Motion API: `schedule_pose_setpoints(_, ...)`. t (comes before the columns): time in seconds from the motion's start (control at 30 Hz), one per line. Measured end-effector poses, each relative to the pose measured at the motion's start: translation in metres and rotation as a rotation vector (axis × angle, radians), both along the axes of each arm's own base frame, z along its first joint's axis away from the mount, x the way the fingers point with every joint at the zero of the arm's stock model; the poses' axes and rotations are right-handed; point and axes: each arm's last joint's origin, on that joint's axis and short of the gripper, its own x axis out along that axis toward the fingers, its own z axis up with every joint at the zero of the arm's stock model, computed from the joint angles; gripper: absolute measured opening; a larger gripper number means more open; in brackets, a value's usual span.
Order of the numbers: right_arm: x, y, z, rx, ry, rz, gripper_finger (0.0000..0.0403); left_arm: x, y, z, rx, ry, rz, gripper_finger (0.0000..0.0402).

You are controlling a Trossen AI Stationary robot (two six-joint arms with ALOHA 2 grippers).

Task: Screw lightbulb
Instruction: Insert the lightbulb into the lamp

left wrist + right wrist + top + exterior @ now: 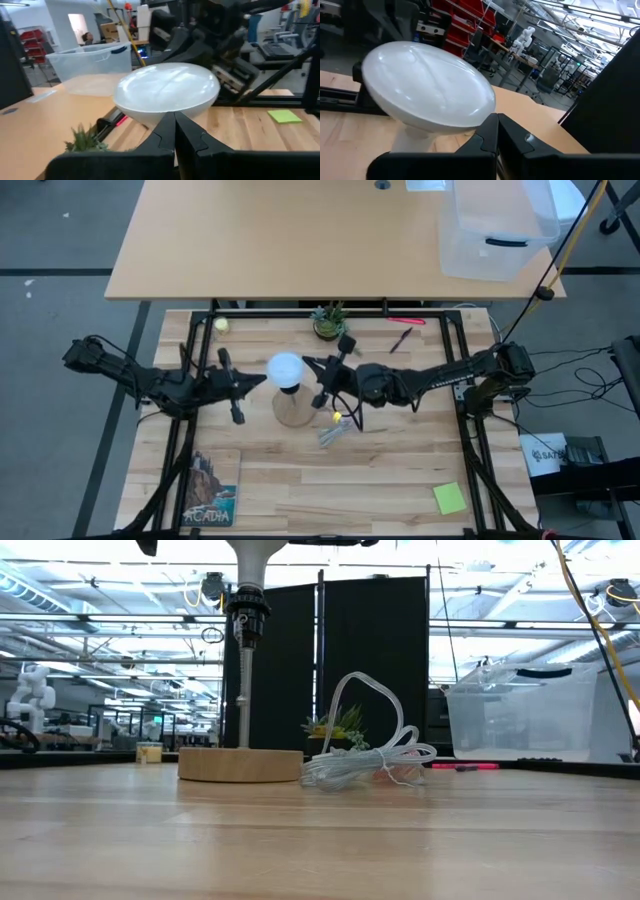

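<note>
The lightbulb (285, 368) stands upright with its pale cone (247, 560) in the black socket (246, 620) of the round wooden stand (291, 410), mid-table. My left gripper (262, 381) is shut, its tips just left of the globe and under its rim (165, 90). My right gripper (306, 363) is shut, its tips just right of the globe (427, 85). A coiled clear cable lies on the table right of the stand. My left gripper's shut fingertips (174, 117) come level from the table's left, up to the underside of the globe; I cannot tell whether they touch it. My right gripper's shut fingertips (492, 120) come level from the table's right, beside the globe's rim; I cannot tell whether they touch it.
A small potted plant (328, 323), a pink pen (405, 321) and a dark pen (400, 340) lie at the far edge, and a small pale-yellow cylinder (220, 324) at the far left. A book (210, 490) lies near left and a green note (449, 498) near right. A clear bin (495, 230) stands on the far table.
</note>
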Motion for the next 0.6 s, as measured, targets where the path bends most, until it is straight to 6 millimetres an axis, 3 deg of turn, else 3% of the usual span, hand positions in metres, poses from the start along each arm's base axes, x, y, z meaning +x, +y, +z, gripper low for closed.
schedule_pose_setpoints(0.6,-0.003,0.031,-0.004,0.008,0.035,0.094,0.0,0.002,0.021,-0.002,0.003,0.019,0.172,0.0)
